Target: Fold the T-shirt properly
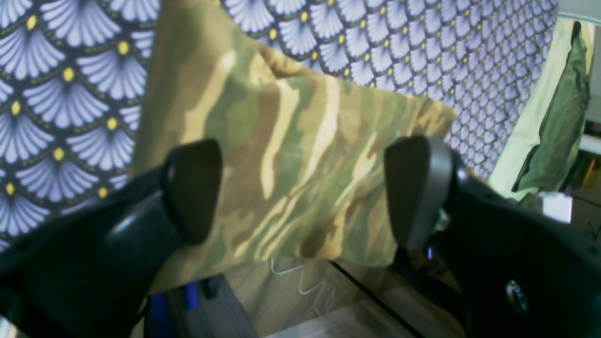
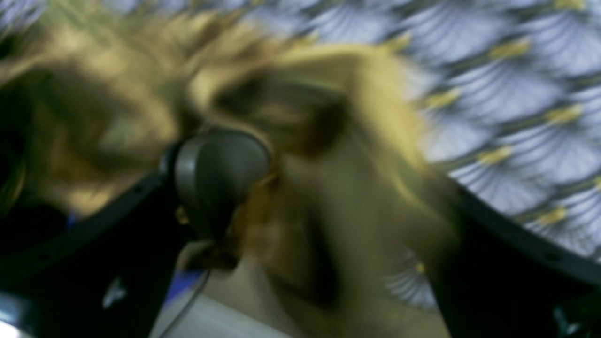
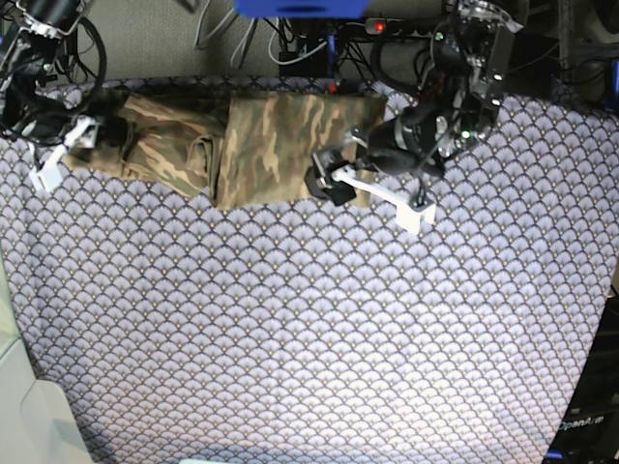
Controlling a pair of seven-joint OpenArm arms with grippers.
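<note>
The camouflage T-shirt lies stretched along the far edge of the table, with a doubled fold near its left-middle. My left gripper hovers over the shirt's right lower edge. In the left wrist view it is open, with its two fingers wide apart above the flat cloth. My right gripper is at the shirt's left end. The right wrist view is blurred: one finger shows, bunched cloth fills the wide gap of the gripper, and the other finger is partly hidden under cloth.
The purple-grey fan-scale tablecloth covers the whole table. Cables and a power strip run behind the far edge. A green cloth lies in a pale container beside the table at the right of the left wrist view.
</note>
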